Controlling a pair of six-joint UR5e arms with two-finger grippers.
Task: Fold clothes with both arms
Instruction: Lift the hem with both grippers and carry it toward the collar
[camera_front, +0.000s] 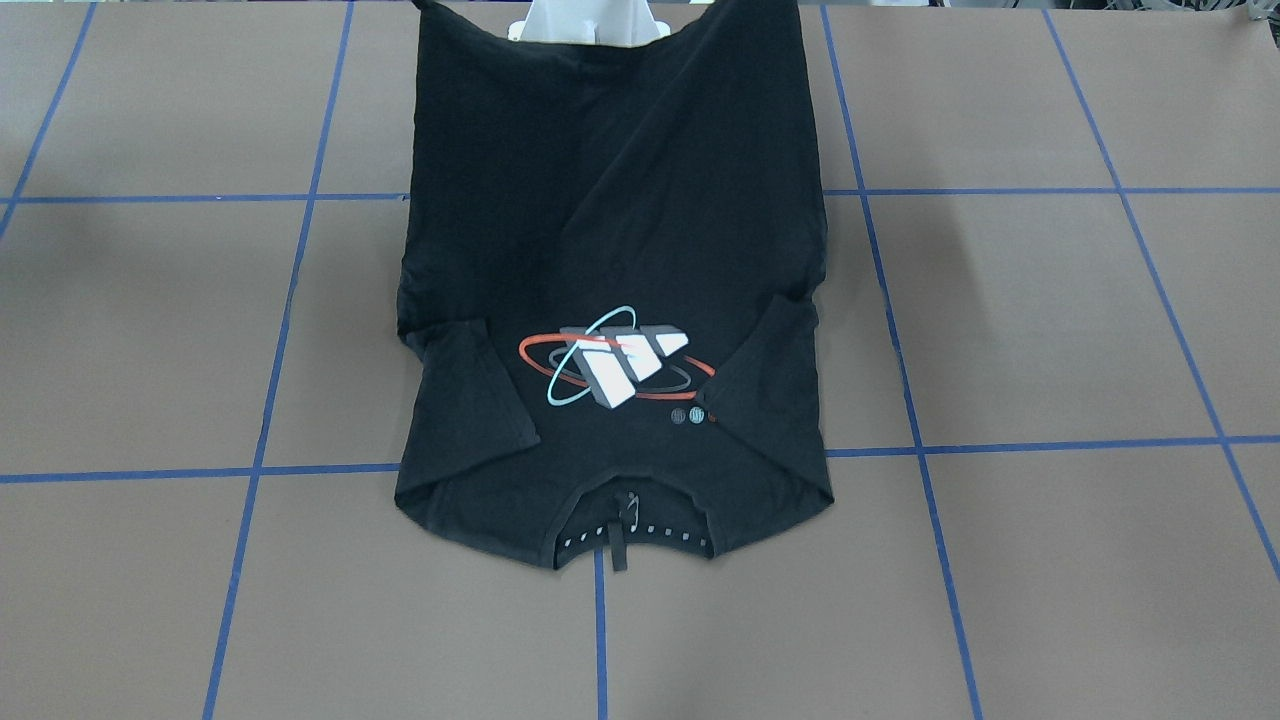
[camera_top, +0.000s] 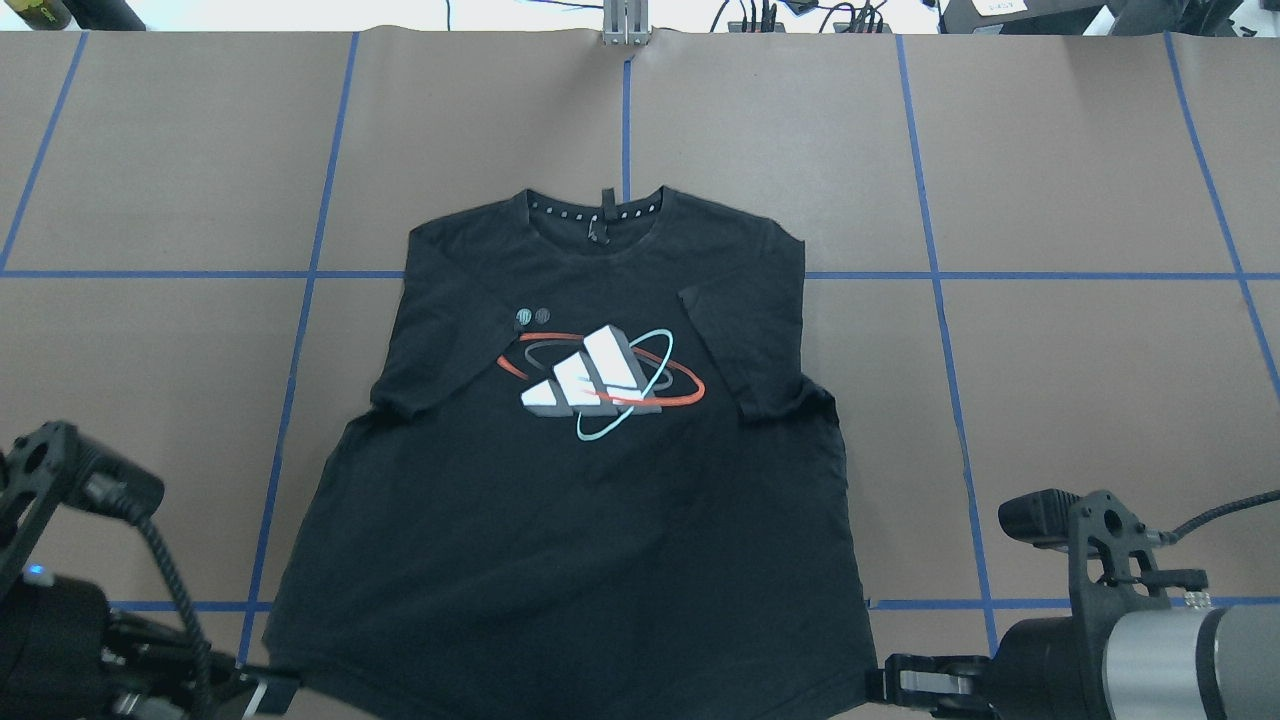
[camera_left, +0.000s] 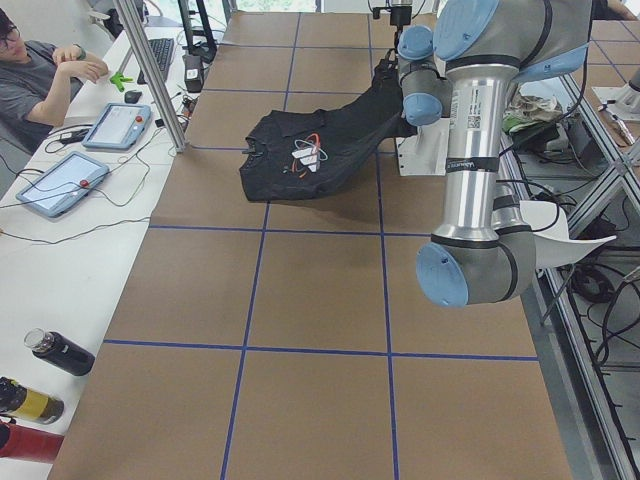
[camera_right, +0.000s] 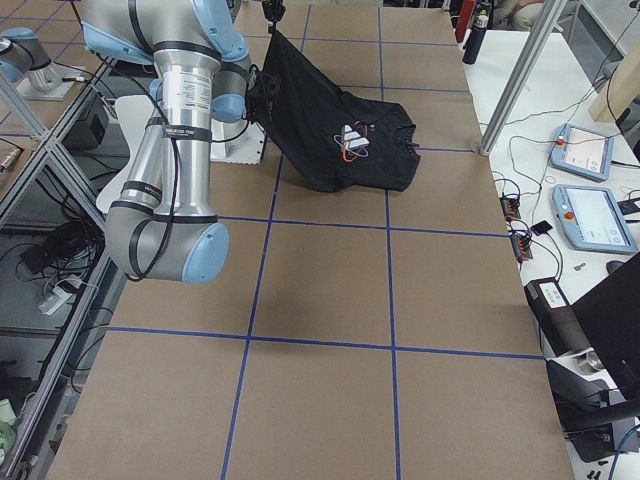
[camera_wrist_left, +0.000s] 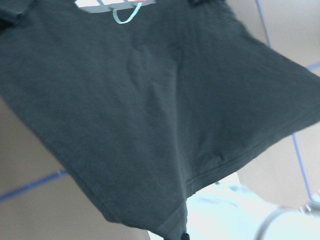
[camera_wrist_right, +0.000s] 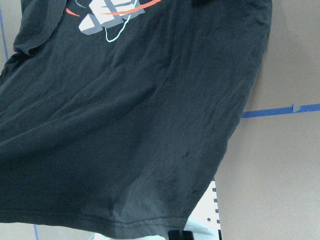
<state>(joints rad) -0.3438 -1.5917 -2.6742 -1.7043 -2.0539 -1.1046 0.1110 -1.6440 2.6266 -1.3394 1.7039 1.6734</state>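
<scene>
**Both hem corners pinched, near edge of the shirt raised**

You are looking at the black T-shirt (camera_top: 600, 500) lying print-up in the middle of the table (camera_top: 1080, 380). Its collar (camera_top: 598, 210) is pointing away from the robot, and both sleeves are lying folded in over the chest. The left gripper (camera_top: 275, 690) and right gripper (camera_top: 880, 687) are each pinching a hem corner, jaws pressed together on the cloth. The hem is hanging raised just in front of the white pedestal (camera_front: 590, 25), while the collar half is resting flat.

Bare brown surface is showing on both sides of the shirt and beyond the collar. The left arm (camera_left: 490, 150) and right arm (camera_right: 175, 150) are standing bent at the robot's edge.

Past the far edge, an aluminium post (camera_left: 155, 75), two tablets (camera_left: 115, 125), bottles (camera_left: 60, 352) and a seated person (camera_left: 35, 75) are sitting well apart from the shirt.
</scene>
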